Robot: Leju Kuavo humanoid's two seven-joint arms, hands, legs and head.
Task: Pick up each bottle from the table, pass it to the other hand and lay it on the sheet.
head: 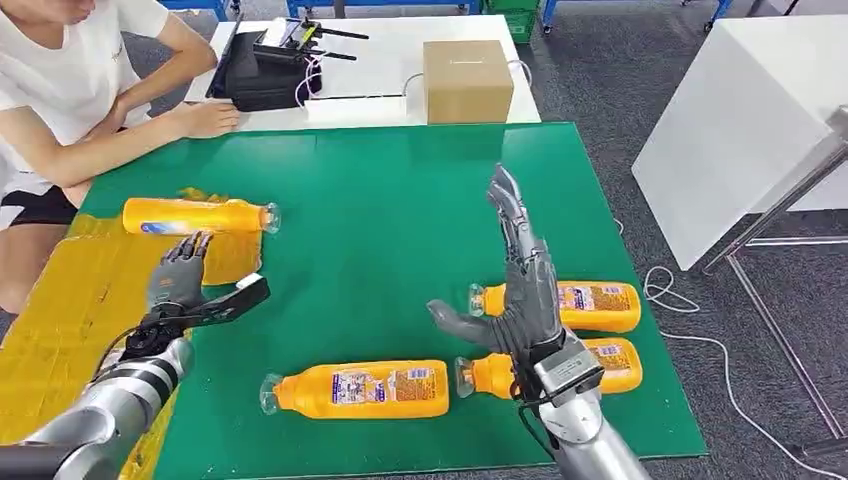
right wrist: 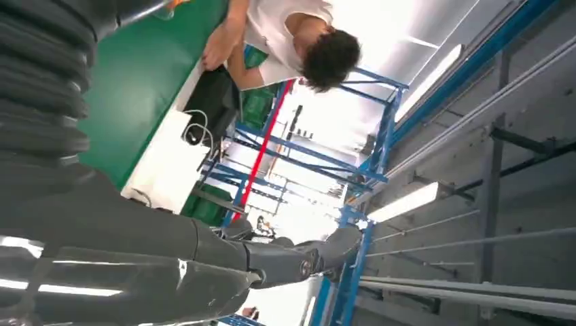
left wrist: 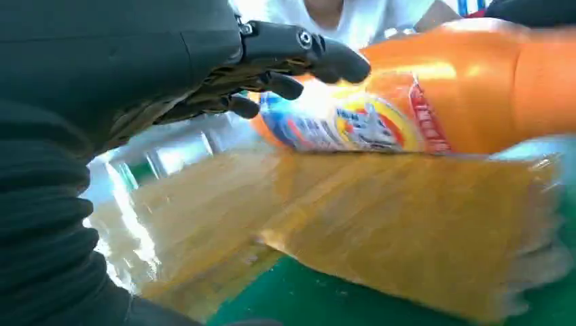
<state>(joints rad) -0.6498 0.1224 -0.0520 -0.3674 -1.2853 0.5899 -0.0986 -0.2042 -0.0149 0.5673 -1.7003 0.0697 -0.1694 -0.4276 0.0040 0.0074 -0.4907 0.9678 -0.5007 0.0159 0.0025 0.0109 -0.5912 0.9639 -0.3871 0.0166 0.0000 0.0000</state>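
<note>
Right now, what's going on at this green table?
One orange bottle lies on the yellow sheet, with the left hand open just beside it. The right hand is raised, open and empty, above three more bottles lying on the green table. A person sits at the far corner, watching.

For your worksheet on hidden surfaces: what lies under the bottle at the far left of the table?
The bottle lies on a yellow sheet spread over the green mat. Whatever the sheet covers directly beneath it cannot be seen.
</note>
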